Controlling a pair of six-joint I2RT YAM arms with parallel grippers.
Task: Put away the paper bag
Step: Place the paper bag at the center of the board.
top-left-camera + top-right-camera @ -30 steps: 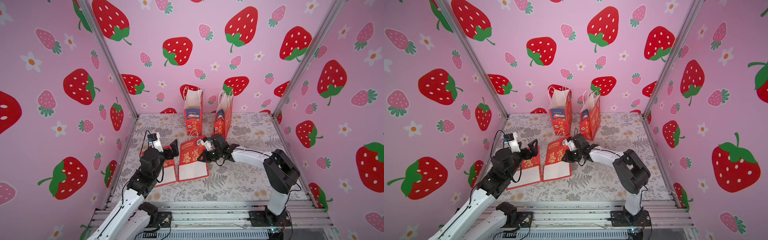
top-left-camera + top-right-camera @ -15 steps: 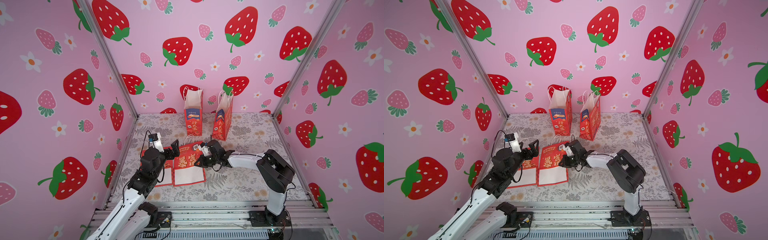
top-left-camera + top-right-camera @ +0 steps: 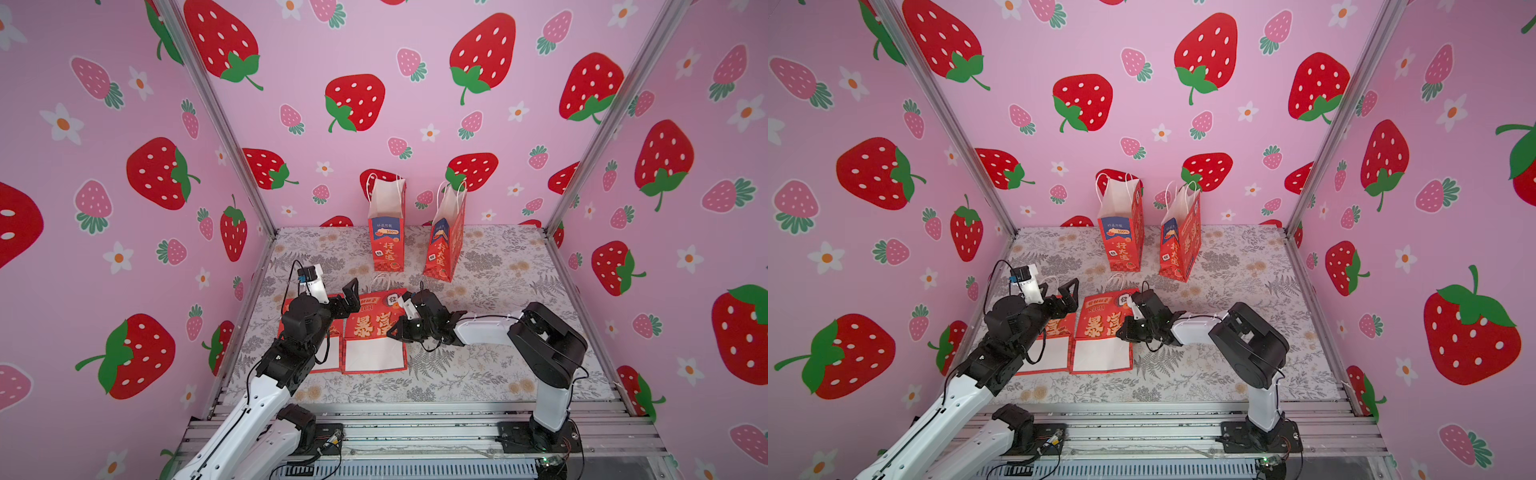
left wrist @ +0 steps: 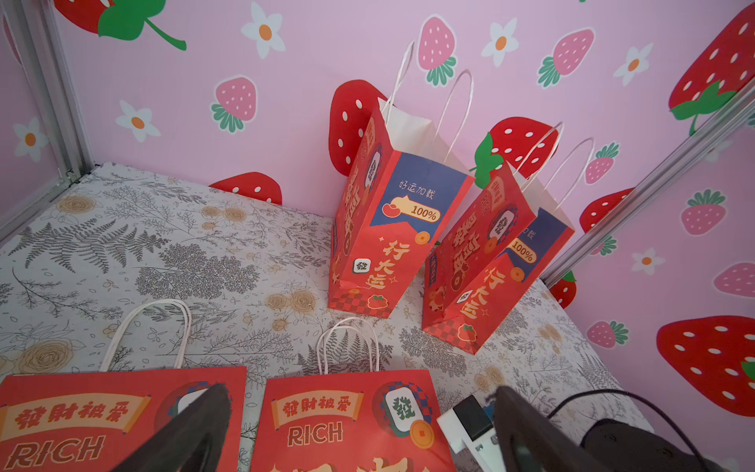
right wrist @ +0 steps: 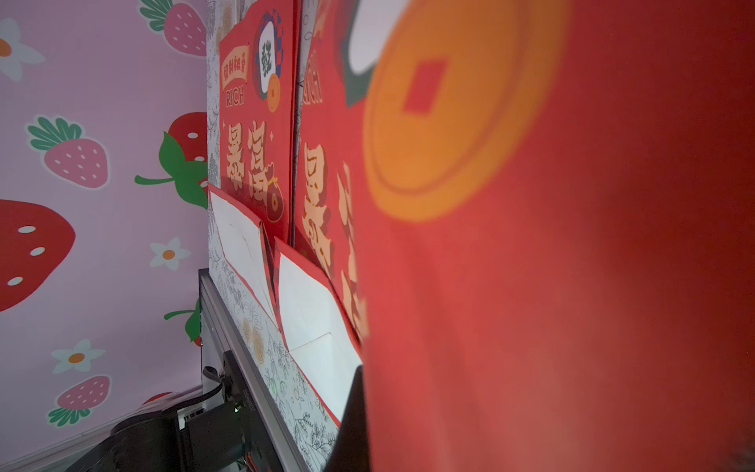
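A flat red paper bag (image 3: 374, 332) (image 3: 1100, 336) printed "RICH" lies on the floral table. My right gripper (image 3: 395, 329) (image 3: 1124, 328) is low at its right edge and shut on it. In the right wrist view the bag (image 5: 531, 265) fills the right half of the picture, blurred, with one dark finger (image 5: 351, 412) against it. A second flat bag (image 3: 1054, 351) (image 4: 81, 417) lies just to its left, edges nearly touching. My left gripper (image 3: 341, 296) (image 4: 359, 394) hovers open above the tops of both flat bags, holding nothing.
Two upright red bags (image 3: 388, 243) (image 3: 442, 247) with white handles stand near the back wall. Pink strawberry walls close in the table (image 3: 498, 365) on three sides. A metal rail (image 3: 415, 419) runs along the front edge.
My right gripper has pulled the held bag leftward and squared it up beside the other flat bag. The left arm has stayed still.
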